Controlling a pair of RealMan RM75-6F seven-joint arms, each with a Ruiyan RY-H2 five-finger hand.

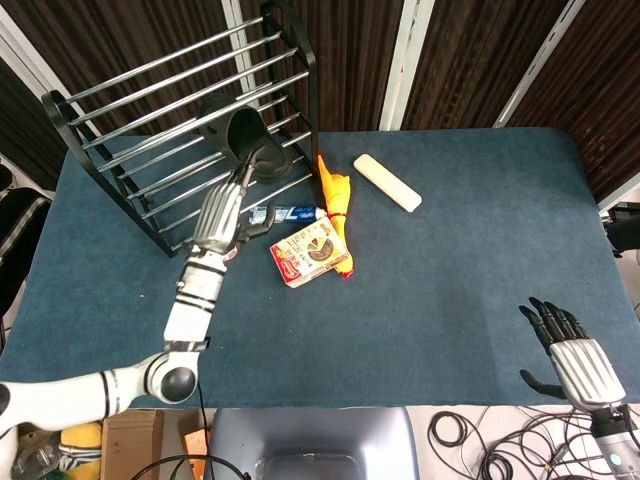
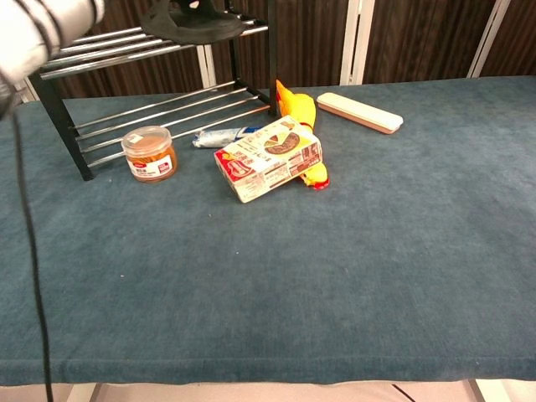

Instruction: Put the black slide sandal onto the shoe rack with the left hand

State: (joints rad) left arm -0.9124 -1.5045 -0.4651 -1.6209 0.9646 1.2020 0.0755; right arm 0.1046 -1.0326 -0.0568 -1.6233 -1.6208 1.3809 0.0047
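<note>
Sandal [image 1: 243,137] on rack [image 1: 150,120] bars | left hand [image 1: 222,212] apart, empty

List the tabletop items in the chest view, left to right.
Clear-lidded jar → toothpaste tube → snack box → pink case. The yellow rubber chicken overlaps the box, so I left it out.

the upper left of the head view is taken up by the shoe rack [image 1: 180,110]. just right of its foot, passage is blocked by a toothpaste tube [image 1: 285,214], a snack box [image 1: 310,253] and a yellow rubber chicken [image 1: 337,205]. bare blue table [image 1: 470,270] is left across the right half.
</note>
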